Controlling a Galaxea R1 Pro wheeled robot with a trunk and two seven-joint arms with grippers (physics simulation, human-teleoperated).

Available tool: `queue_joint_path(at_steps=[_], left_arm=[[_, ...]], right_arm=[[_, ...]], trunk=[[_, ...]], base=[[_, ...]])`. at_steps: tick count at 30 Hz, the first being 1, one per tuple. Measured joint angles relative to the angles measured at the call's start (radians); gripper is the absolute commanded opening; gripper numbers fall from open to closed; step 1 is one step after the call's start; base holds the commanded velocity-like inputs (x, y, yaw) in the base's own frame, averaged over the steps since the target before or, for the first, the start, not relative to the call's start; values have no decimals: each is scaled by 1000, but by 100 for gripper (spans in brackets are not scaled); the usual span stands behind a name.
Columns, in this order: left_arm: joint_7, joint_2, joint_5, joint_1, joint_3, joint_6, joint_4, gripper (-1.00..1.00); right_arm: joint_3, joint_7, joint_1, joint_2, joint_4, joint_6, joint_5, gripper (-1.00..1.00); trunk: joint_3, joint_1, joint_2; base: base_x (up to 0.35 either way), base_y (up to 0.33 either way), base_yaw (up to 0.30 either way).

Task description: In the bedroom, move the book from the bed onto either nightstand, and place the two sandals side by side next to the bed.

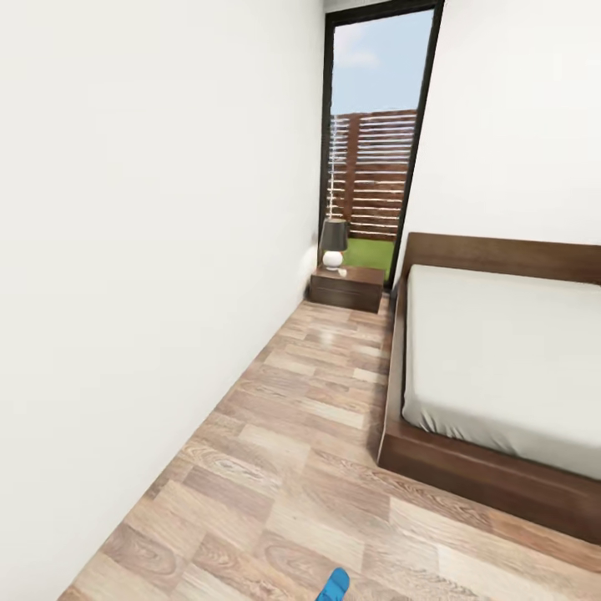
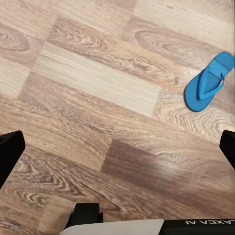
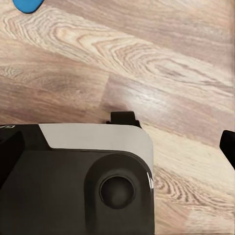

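Narrow strip of wood-plank floor [image 1: 309, 434] running between a white wall [image 1: 142, 250] and the bed [image 1: 501, 367], grey mattress on a dark-brown frame with flat headboard. At the far end of the strip, the nightstand [image 1: 345, 288] against the tall black-framed window [image 1: 376, 133], just beside the head of the bed; on its top a lamp [image 1: 334, 242] with dark shade and white round base. Beyond the glass, a slatted wooden fence [image 1: 371, 175] and grass.

Close in, at the lower edge of the head view, the tip of one blue sandal [image 1: 334, 586] flat on the planks, apart from the bed frame. Same sandal seen whole from the left wrist, strap up.

Left gripper [image 2: 117, 147] spread wide over bare floor, holding nothing, dark fingertips [image 2: 10, 152] at both edges. Right gripper: spread wide, dark fingers at both frame edges, robot base [image 3: 78, 181] covering much of that view.
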Motion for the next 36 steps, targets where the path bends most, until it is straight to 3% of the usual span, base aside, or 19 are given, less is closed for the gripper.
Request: queue_joint_path(at_steps=[36], left_arm=[[0,0,0,0,1,1,0,100]], right_arm=[[0,0,0,0,0,0,0,100]], trunk=[[0,0,0]], base=[[0,0,-300]])
